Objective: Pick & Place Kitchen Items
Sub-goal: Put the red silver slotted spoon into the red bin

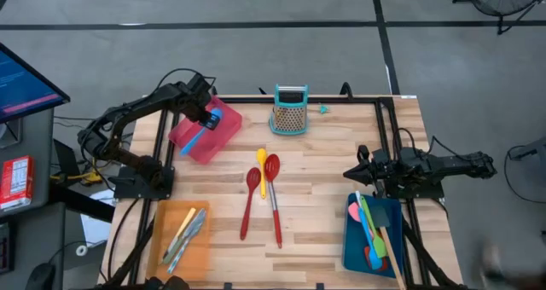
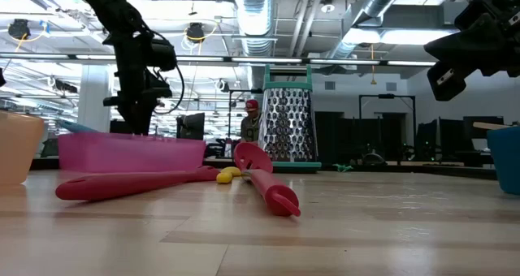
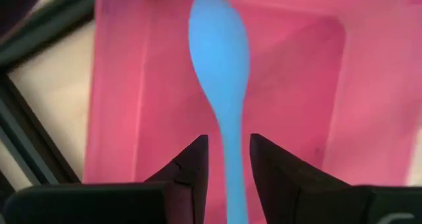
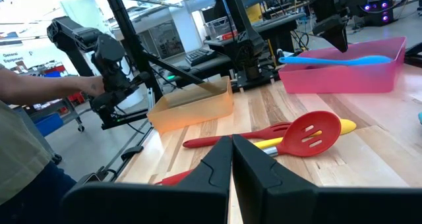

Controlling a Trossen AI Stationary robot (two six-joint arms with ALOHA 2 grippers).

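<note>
Three utensils [image 1: 263,192] on wooden table [image 1: 324,213], industrial room behind

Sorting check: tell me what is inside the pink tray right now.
The pink tray holds one blue spoon, its handle between the left gripper's parted fingers. The arm covers part of the tray floor in the high view.

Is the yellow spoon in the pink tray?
No, the yellow spoon lies on the table between two red spoons; the pink tray holds a blue spoon.
</note>
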